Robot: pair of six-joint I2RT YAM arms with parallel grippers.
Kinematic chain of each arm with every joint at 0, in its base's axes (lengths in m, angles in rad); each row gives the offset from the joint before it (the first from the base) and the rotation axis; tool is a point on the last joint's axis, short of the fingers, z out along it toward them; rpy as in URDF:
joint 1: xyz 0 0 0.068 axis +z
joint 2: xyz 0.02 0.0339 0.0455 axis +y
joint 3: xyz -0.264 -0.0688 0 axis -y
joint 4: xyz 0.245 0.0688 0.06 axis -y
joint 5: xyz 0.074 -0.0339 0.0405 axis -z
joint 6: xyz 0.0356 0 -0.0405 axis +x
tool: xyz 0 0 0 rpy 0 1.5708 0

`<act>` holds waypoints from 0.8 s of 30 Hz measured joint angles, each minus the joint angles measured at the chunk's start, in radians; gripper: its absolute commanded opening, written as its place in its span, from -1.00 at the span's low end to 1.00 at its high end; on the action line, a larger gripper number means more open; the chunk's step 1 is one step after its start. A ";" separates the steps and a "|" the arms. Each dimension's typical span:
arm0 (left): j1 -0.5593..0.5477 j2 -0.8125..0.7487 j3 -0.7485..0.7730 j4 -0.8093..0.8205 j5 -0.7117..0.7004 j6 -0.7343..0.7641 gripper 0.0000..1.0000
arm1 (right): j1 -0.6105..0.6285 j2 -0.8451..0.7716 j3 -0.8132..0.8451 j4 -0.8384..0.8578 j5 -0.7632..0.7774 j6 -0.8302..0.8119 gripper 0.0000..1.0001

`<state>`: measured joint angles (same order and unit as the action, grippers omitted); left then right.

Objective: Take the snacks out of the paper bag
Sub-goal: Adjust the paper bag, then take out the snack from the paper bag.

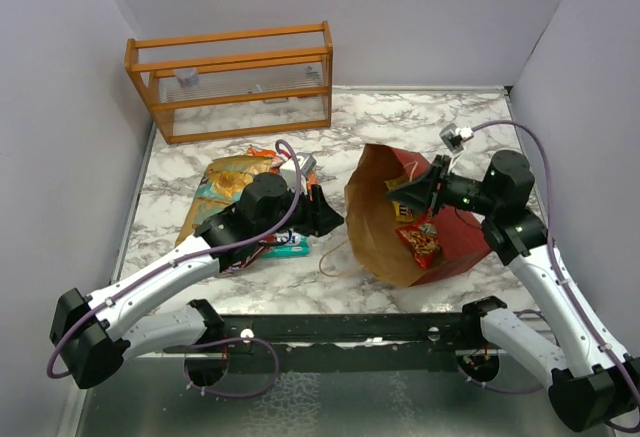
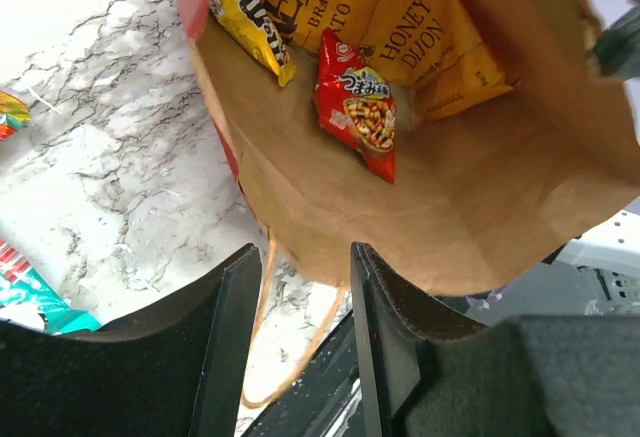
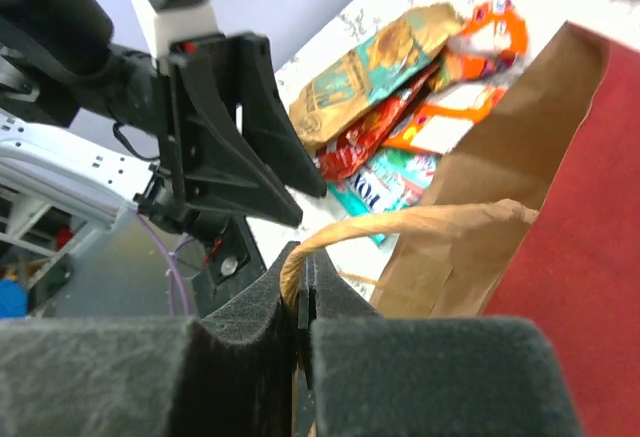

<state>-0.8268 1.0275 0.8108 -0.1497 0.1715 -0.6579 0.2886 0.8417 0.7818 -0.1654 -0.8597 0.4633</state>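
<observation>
The paper bag (image 1: 455, 242), dark red outside and brown inside, lies on its side with its mouth facing left. My right gripper (image 1: 408, 193) is shut on the bag's cord handle (image 3: 400, 222) and holds the upper rim up. My left gripper (image 1: 335, 215) is open and empty just outside the mouth. The left wrist view looks into the bag (image 2: 500, 197): a yellow packet (image 2: 250, 19), a red packet (image 2: 358, 107) and a large gold packet (image 2: 400, 12) lie inside. Several snacks (image 1: 240, 185) lie in a pile left of the bag, under my left arm.
An orange wooden rack (image 1: 235, 82) stands at the back left. Purple-grey walls close in both sides and the back. A black rail (image 1: 340, 332) runs along the table's near edge. The bag's second cord handle (image 2: 300, 347) loops loose on the marble below the mouth.
</observation>
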 measured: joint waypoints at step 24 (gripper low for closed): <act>-0.141 0.042 -0.172 0.254 -0.004 -0.119 0.18 | 0.112 0.013 0.092 0.002 0.078 -0.036 -0.96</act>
<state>-0.9680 1.0691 0.6384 0.1047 0.1677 -0.7773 0.4004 0.8543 0.8734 -0.1631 -0.7815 0.4271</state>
